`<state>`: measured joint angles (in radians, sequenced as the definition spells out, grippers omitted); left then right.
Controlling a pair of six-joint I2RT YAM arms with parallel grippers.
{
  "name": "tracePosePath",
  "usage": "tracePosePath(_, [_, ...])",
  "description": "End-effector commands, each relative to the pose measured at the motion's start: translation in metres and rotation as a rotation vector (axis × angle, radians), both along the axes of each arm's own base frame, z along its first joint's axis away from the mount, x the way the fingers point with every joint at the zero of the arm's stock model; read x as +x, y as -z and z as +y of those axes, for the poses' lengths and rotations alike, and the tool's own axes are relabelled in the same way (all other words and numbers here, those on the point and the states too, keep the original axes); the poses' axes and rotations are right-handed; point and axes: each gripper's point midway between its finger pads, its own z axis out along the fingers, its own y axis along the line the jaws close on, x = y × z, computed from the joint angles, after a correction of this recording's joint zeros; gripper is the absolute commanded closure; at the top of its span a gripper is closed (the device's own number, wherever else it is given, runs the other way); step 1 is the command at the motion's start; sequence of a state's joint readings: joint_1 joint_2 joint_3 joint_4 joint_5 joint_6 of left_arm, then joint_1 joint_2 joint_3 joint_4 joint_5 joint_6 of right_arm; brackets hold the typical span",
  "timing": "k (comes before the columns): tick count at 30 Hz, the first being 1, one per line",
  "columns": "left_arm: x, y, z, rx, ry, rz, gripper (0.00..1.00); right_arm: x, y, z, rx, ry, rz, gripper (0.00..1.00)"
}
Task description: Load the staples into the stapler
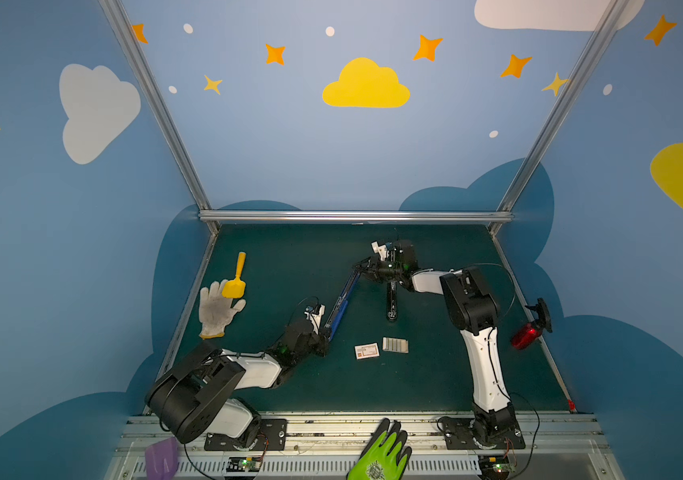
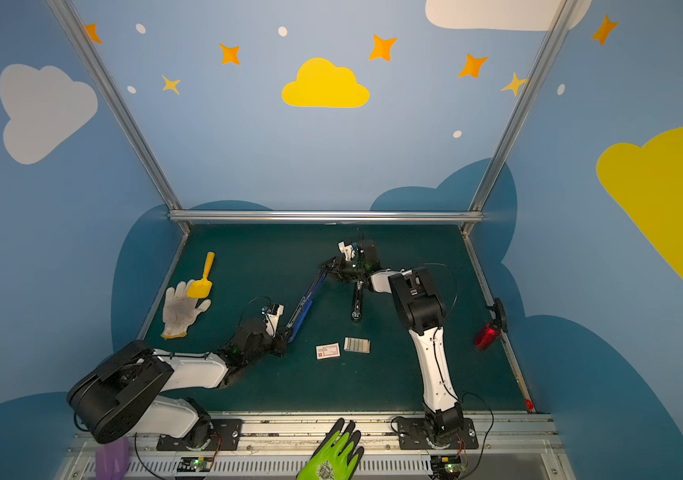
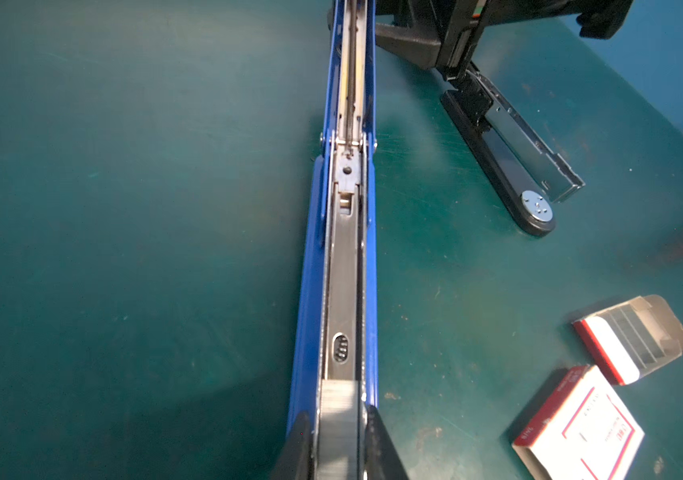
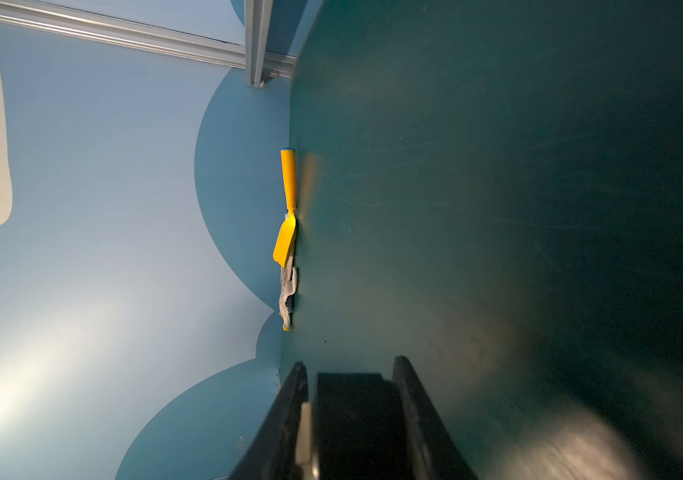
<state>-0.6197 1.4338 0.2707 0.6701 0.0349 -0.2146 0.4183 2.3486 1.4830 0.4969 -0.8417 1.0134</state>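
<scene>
Green glove (image 1: 381, 455) on front rail, bottom centre. Left side of counter (image 1: 414, 386): white glove (image 1: 217, 309), yellow scoop (image 1: 235, 282) overlapping its fingertips. Centre: left gripper (image 3: 339, 415) pinching near end of blue stapler (image 1: 341, 305), which is opened out long, staple strip seated in its channel. Lower centre: white box (image 1: 366, 351) just beside tray (image 1: 385, 338) of staples (image 1: 395, 345). Right of centre: black stapler (image 1: 391, 299), base on counter; far end of blue stapler clamped in right gripper (image 4: 351, 376).

No legible text, even on box (image 3: 580, 428)

You have: blue stapler (image 1: 341, 309), black stapler (image 1: 391, 301), silvery-grey staples (image 1: 395, 345), white box (image 1: 366, 351) with red mark, teal worktop (image 1: 289, 257), yellow scoop (image 1: 235, 286).
</scene>
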Motion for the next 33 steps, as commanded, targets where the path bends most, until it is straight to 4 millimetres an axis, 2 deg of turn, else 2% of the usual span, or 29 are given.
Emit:
tracePosePath(1, [0.004, -0.004, -0.003, -0.011, 0.0, -0.007, 0.87, 0.001, -0.013, 0.007, 0.033, -0.028, -0.026, 0.78])
tracePosePath(4, [0.003, -0.005, -0.002, -0.007, 0.001, -0.006, 0.96, 0.001, -0.014, 0.007, 0.031, -0.029, -0.03, 0.78])
tracePosePath(7, [0.005, -0.013, 0.0, -0.004, -0.013, -0.024, 0.96, -0.001, -0.017, 0.006, 0.008, -0.028, -0.052, 0.8])
tracePosePath(13, [0.014, -0.045, 0.0, -0.023, -0.034, -0.094, 0.96, -0.015, -0.036, 0.008, -0.11, -0.039, -0.158, 0.8])
tracePosePath(17, [0.018, -0.061, -0.003, -0.035, -0.03, -0.129, 0.96, -0.028, -0.051, 0.015, -0.173, -0.048, -0.239, 0.8])
tracePosePath(23, [0.02, -0.069, -0.006, -0.044, -0.022, -0.147, 0.96, -0.051, -0.072, 0.028, -0.251, -0.076, -0.35, 0.8])
tracePosePath(33, [0.027, -0.083, -0.009, -0.051, -0.019, -0.194, 0.96, -0.092, -0.089, 0.053, -0.345, -0.14, -0.493, 0.8])
